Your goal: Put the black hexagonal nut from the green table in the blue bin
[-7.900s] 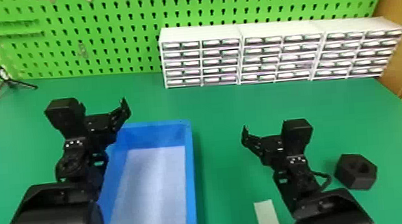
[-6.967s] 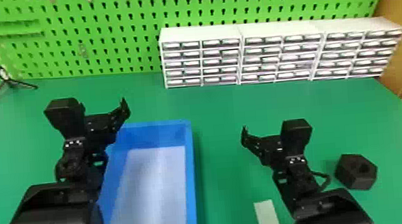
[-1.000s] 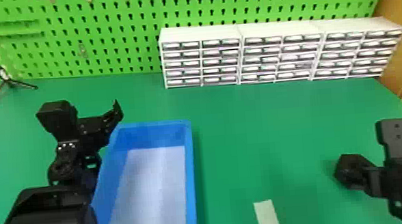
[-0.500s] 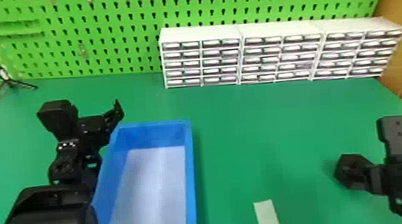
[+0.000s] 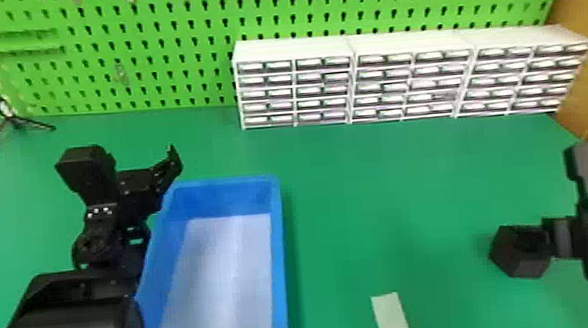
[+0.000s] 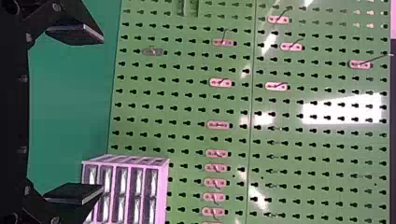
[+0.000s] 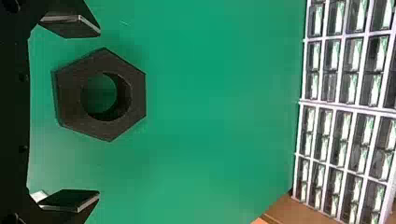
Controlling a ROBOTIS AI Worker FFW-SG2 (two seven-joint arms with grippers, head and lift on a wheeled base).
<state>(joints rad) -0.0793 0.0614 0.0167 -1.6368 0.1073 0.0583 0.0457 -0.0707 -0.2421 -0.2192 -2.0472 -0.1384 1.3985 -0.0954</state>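
Shifted right beside black hexagonal nut [image 5: 518,253]: right black two-fingered gripper [image 5: 558,239], spread wide; blue rectangular bin [image 5: 277,257] left of nut.

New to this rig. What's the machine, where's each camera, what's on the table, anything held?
It's a robot with two black arms, each ending in a two-fingered gripper. The head view looks forward and down over the work; each wrist view rides on one arm and is turned on its side.

On the green table lie a black hexagonal nut with a round hole, toward the robot's right, and an open blue plastic bin toward its left. White drawer cabinets stand at the back, before a green pegboard.

Nothing is held. The right gripper is open near the nut, not yet around it; the left gripper, also open, is near the bin's far left corner.
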